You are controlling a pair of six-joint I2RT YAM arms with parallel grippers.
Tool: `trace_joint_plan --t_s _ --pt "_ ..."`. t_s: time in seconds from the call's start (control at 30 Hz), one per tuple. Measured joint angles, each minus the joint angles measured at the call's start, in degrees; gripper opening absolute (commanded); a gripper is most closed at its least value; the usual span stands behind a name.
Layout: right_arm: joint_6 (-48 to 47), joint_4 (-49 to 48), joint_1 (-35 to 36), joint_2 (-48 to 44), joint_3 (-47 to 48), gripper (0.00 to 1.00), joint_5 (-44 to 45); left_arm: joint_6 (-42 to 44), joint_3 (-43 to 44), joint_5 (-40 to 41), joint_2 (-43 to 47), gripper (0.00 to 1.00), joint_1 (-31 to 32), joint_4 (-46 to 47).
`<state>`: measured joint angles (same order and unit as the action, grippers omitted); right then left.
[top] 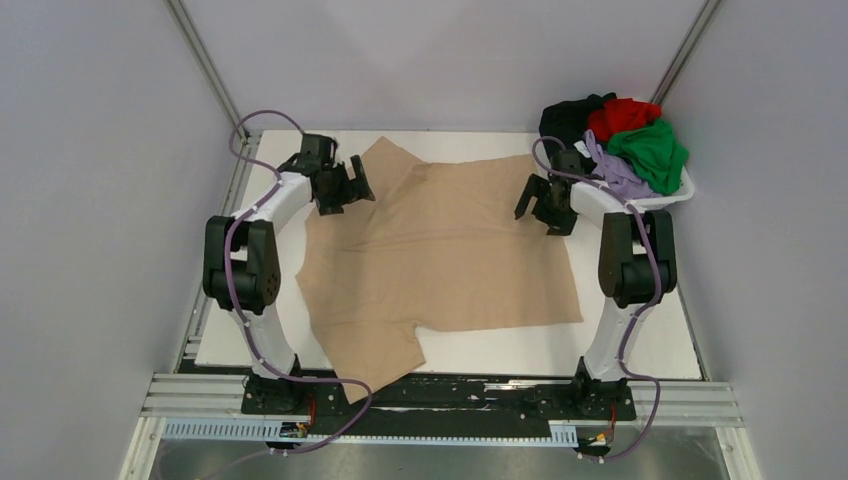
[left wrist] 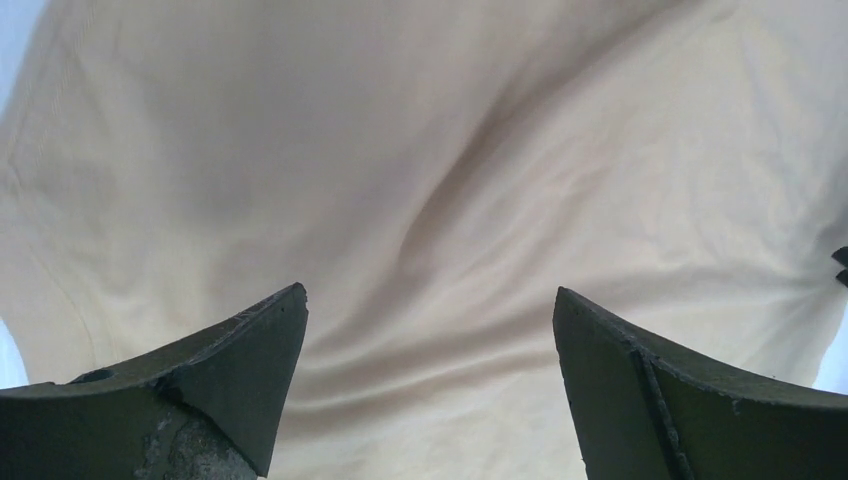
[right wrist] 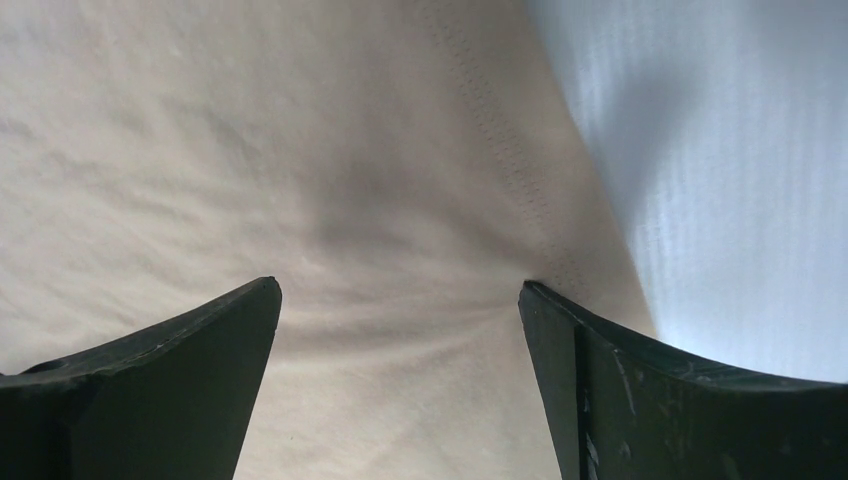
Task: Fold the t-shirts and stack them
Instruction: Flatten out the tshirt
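Cloth sprawl dominates the top view: the tan t-shirt (top: 440, 260) lies opened flat across the table (top: 640, 340), not yet folded, with 1 sleeve (top: 375, 365) spilling over the near edge onto the arm rail. The left gripper (top: 345, 188) sits at the far sleeve and shoulder, the right gripper (top: 540, 205) at the far hem corner. Both hold nothing. The black shirt (top: 565, 115), red shirt (top: 622, 115), green shirt (top: 650, 150) and lavender shirt (top: 615, 175) are heaped in the white basket (top: 680, 195) at the far right corner. The overhanging sleeve could catch on the rail or pull the whole shirt askew when the far edge is lifted.

From the left wrist, the fingers stand wide apart over rumpled tan fabric, with a long crease running up between them. Closing here may pinch a ridge and not the edge, so the fold would trap wrinkles.

From the right wrist, the fingers are again spread wide, straddling the stitched hem (right wrist: 500, 130), bare table to the right. One fingertip seems to press right at the seam, where creases fan out. A grip this close to the border could slip off, or the 2 arms could lift unevenly and skew the fold.

No brand, label or print can be read in any of the 3 views.
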<state>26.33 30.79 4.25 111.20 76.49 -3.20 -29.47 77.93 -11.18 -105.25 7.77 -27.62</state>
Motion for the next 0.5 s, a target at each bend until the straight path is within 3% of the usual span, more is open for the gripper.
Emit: trace_joint_plan --t_s 0.2,0.5 --pt "-1.7 0.3 -1.7 1.1 1.6 1.00 3.7 -0.4 9.2 -0.5 -8.0 1.00 0.0 1.3" --pt "-2.1 -1.2 -2.0 0.2 0.1 1.00 2.4 -6.8 19.4 0.6 -20.2 1.00 -0.2 2.6"
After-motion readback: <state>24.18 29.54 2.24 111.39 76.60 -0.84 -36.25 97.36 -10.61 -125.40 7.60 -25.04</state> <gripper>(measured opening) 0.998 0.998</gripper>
